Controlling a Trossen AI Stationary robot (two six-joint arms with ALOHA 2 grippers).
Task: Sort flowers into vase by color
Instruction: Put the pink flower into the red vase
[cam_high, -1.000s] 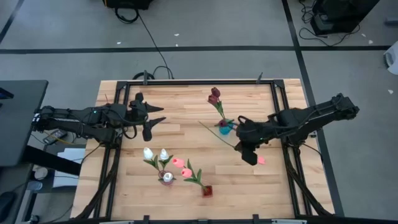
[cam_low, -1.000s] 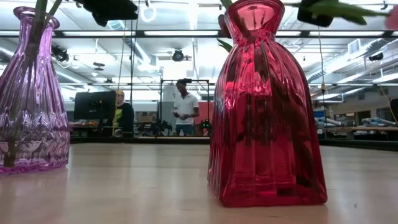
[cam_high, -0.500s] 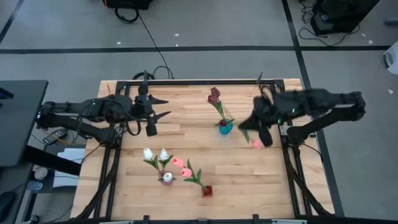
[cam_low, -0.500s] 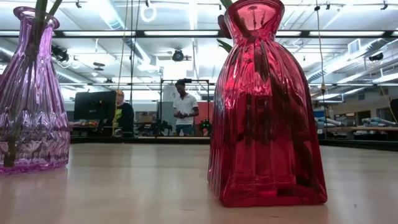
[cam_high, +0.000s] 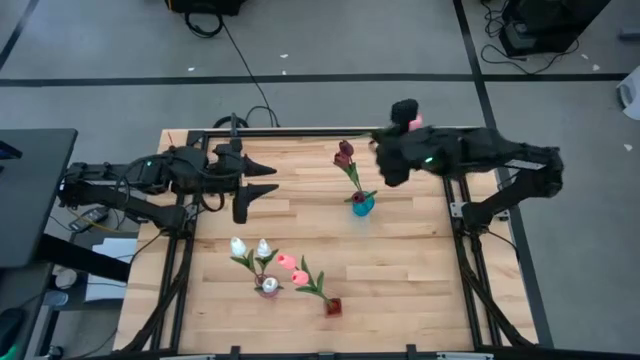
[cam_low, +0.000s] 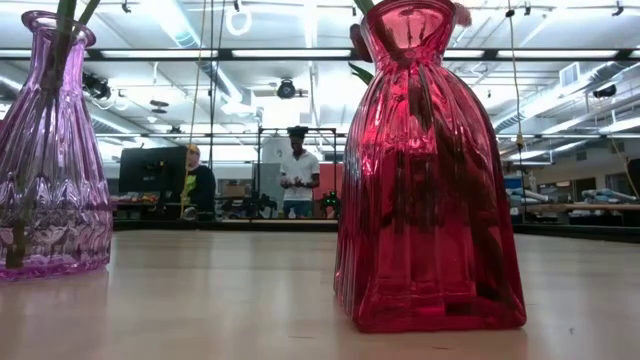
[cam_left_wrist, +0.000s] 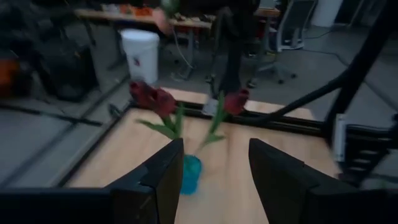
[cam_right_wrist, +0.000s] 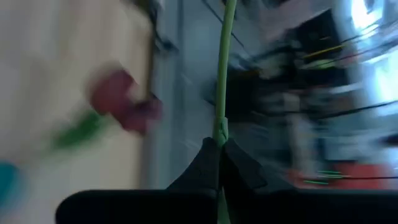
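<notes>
A pink tulip (cam_high: 414, 121) on a thin green stem (cam_right_wrist: 222, 74) is pinched between the right gripper (cam_high: 388, 160)'s closed fingers, at the table's top rail (cam_high: 300, 132) in the upper right. Bare wood planks lie open below it — maroon tulips in a blue vase (cam_high: 362, 206) stand just beside. Left gripper (cam_high: 258, 180), fingers apart, sits centre-left.

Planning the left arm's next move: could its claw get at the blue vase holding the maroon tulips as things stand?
Probably yes. The left claw is open and points across bare boards toward the blue vase; nothing lies between them. The right claw, shut on a pink tulip's stem, hangs over the table's far edge, clear of that path.
</notes>
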